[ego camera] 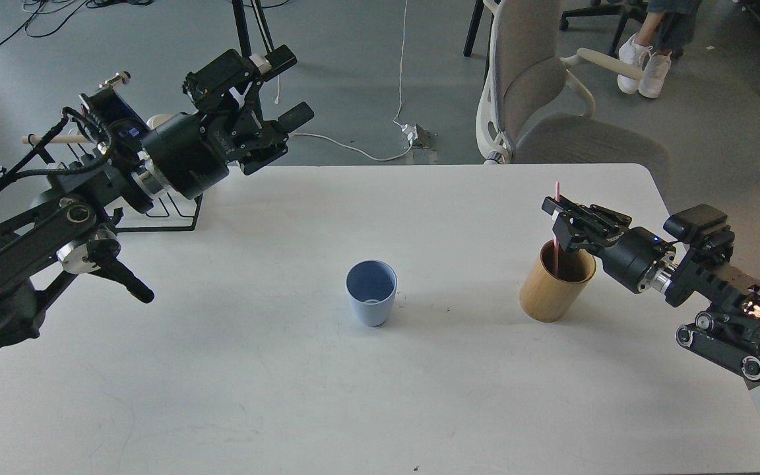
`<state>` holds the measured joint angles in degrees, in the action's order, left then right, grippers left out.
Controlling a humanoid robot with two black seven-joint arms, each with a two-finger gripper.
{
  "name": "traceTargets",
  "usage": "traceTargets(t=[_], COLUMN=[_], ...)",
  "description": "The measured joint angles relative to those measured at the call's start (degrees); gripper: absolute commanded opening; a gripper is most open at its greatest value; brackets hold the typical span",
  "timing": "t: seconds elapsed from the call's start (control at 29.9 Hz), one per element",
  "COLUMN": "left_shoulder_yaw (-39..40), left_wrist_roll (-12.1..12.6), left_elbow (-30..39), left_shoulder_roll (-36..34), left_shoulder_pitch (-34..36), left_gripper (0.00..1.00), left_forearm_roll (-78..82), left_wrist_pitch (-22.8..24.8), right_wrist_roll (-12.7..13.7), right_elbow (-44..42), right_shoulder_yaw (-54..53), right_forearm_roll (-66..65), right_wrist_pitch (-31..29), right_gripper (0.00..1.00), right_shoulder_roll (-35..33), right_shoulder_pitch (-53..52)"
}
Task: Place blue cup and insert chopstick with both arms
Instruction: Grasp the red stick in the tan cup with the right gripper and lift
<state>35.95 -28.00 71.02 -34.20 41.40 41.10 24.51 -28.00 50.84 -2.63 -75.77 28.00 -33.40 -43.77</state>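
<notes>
Blue cup (371, 291) placed upright at table (287, 396) centre. Left pincer (287, 89) spread, empty, at 10 o'clock. Right pincer (561, 214) clamps chopstick (557, 221) standing in bamboo cup (555, 284), 3 o'clock. Insertion pending.

You see the blue cup (371, 292) as smooth matt plastic, pale outside and darker inside. The wooden cup (556, 284) beside the right tool (559, 212) looks like tan bamboo with a soft satin finish, and the chopstick (557, 224) standing in it is a thin, smooth pink-red stick. The desk (380, 396) has a white, matt, smooth top with faint scuffs. Both arms look like black plastic or painted metal, mostly matt, with shiny silver metal at the joints; the left tool (284, 89) has the same matt black finish. The chair (545, 99) behind shows grey cloth on a glossy pale plastic frame.
</notes>
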Motion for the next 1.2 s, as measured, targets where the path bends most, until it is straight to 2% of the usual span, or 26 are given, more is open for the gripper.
traceTargets(t=[0.1,0.47,0.77,0.9,1.0,1.2], left_shoulder_yaw=[0.00,0.03,0.01,-0.13,-0.16,-0.13], left_wrist_roll=[0.00,0.00,0.00,-0.01,-0.01,-0.01], left_elbow=[-0.01,-0.16,-3.14,-6.34,-9.79,-15.35], left_shoulder_roll=[0.01,0.01,0.45,1.05,2.35,4.50], left_shoulder_pitch=[0.00,0.00,-0.45,-1.93,-3.30,-5.07], left_gripper=[0.97,0.97,0.97,0.98,0.98,0.98], left_forearm_roll=[-0.37,-2.30,-3.73,-3.97,-4.02,-4.03], left_wrist_pitch=[0.00,0.00,0.06,0.10,0.16,0.27], right_wrist_roll=[0.00,0.00,0.00,0.00,0.00,0.00], right_elbow=[0.00,1.58,13.21,17.28,17.04,6.00], right_shoulder_yaw=[-0.02,-1.12,-8.43,-10.37,-10.41,-6.39], right_forearm_roll=[0.01,0.60,4.65,9.41,11.31,10.33], right_wrist_pitch=[0.00,0.00,0.00,0.00,0.01,0.00], right_gripper=[0.00,0.00,0.00,0.00,0.00,0.00], right_shoulder_roll=[0.00,-3.31,-15.11,-16.63,-12.46,8.26], right_shoulder_pitch=[-0.08,-2.15,-7.77,-13.26,-16.22,-17.10])
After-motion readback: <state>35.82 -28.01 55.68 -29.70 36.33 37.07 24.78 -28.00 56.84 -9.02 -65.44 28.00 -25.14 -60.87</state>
